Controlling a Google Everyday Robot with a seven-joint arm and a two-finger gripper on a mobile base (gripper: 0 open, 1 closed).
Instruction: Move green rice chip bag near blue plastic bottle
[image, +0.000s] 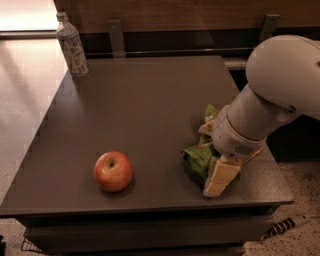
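One bag (197, 160), likely light, crinkly and slippery, lies at the table's (150, 100) front right, well apart from the bottle (72, 47), under the gripper (220, 177), whose hold I cannot tell; pinch a bunched fold.

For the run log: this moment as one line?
gripper: at green rice chip bag, front right | blue plastic bottle: far left corner

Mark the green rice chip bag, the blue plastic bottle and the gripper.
green rice chip bag (196, 160): camera view, crumpled green foil, left part
blue plastic bottle (73, 50): camera view, on its label
gripper (216, 177): camera view, its tip, down at the bag
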